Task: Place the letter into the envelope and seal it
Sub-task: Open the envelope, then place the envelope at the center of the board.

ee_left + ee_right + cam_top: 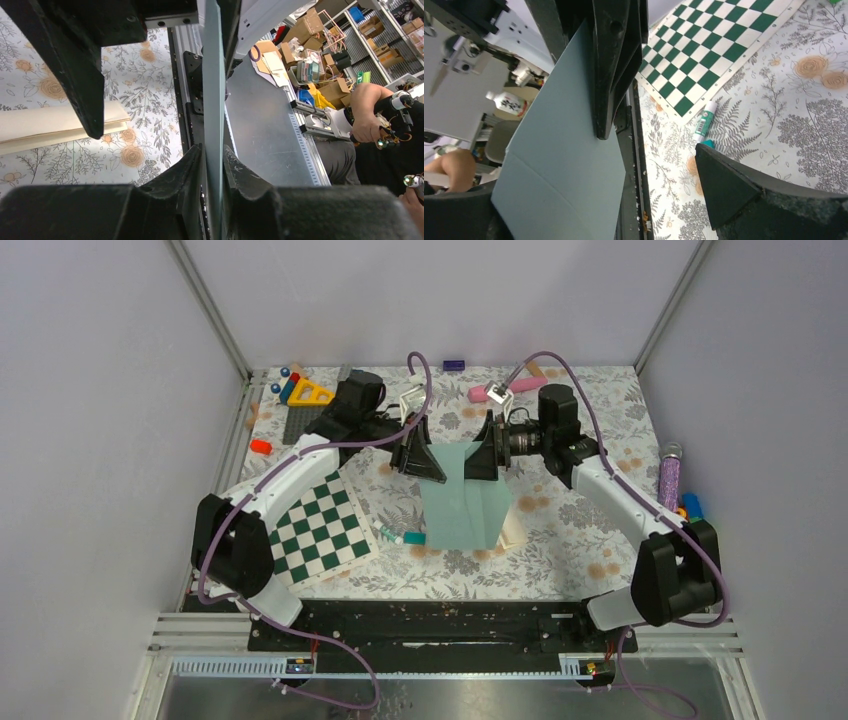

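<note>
The muted teal paper envelope (pixel 462 502) is lifted off the flower-patterned table (pixel 590 500) by its far edge and hangs toward the near side. The left gripper (pixel 214 160) pinches that far edge at the envelope's left corner, its fingers closed tight on the sheet, which the left wrist view shows edge-on. The right gripper (pixel 484 455) sits at the envelope's right corner with its jaws spread wide: one finger lies against the paper, the other stands well apart from it, so it grips nothing. The cream-tan folded letter (pixel 55 127) lies flat on the table, partly under the envelope and showing past its right side. A green-and-white checkerboard mat (pixel 318 530) lies left of the envelope, and a white-and-teal tube (pixel 704 120) lies between them.
</note>
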Motion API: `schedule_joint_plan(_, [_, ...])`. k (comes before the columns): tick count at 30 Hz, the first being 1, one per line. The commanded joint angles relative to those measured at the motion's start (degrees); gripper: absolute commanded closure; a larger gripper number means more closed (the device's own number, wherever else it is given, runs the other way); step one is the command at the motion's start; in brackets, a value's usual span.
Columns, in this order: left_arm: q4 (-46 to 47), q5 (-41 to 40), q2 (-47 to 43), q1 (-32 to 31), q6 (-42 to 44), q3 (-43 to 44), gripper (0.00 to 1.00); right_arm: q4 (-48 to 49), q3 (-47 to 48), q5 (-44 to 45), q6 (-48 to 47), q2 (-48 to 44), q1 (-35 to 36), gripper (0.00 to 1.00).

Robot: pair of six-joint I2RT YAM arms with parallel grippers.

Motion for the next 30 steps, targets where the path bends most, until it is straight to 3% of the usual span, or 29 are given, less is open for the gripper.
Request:
schedule_joint_plan(1, [5.94, -1.07, -0.62, -0.11, -2.72, -0.98, 0.79, -12.71, 3.05, 5.36, -12.98, -3.84, 1.98, 0.05])
schedule_joint_plan(3, [7.37, -1.08, -0.88, -0.11, -3.77, -1.58, 0.78, -13.33, 3.11, 6.27, -13.93, -4.26, 1.96, 0.01])
schedule_joint_plan(11, [9.63, -0.19, -1.15, 0.13, -5.17, -2.57, 0.76, -15.10, 4.16, 5.15, -13.93, -4.12, 1.78, 0.00])
schedule_joint_plan(21, [11.45, 1.40, -0.98, 1.19, -6.94, -3.37, 0.87, -16.47, 4.97, 3.95, -13.93, -5.17, -1.25, 0.00])
schedule_joint_plan(24, [14.11, 1.54, -1.26, 1.37, -8.98, -4.01, 0.93, -17.76, 5.57, 3.76, -14.37, -5.11, -1.95, 0.00])
schedule_joint_plan(30, [24.70, 1.80, -1.58, 2.20, -16.60, -6.65, 0.93, -24.85, 7.94, 4.30, -19.19, -5.35, -3.10, 0.00])
